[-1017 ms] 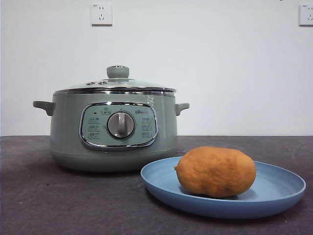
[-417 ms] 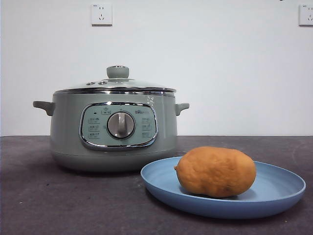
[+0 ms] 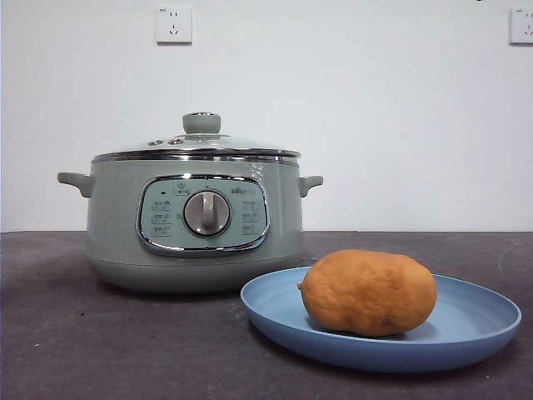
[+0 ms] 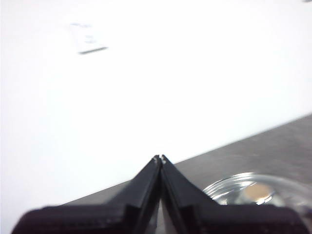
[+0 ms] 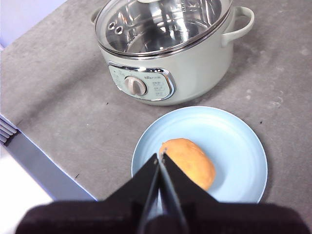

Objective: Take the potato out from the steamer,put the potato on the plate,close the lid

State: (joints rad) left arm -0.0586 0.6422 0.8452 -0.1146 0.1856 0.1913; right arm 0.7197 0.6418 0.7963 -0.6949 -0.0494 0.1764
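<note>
- Matte light-blue plate (image 3: pixel 466 333), nearest the front camera, wide and shallow, on the dark table (image 3: pixel 100 350).
- Orange-brown potato (image 3: pixel 367 292), 1 piece, lying on the plate; likely firm, fairly light, rough enough to grip across its short width.
- Sage-green steamer (image 3: pixel 196 221), just behind the plate, apart from it.
- Glass lid (image 3: pixel 196 143) seated on the steamer rim; probably fragile and slick, best taken by its knob.
- Right gripper (image 5: pixel 160 157), jaws pressed together, empty, raised off to the near side of the plate.
- Left gripper (image 4: pixel 160 158), jaws together, empty, raised well away from the lid.
- All 3 steps appear complete.
</note>
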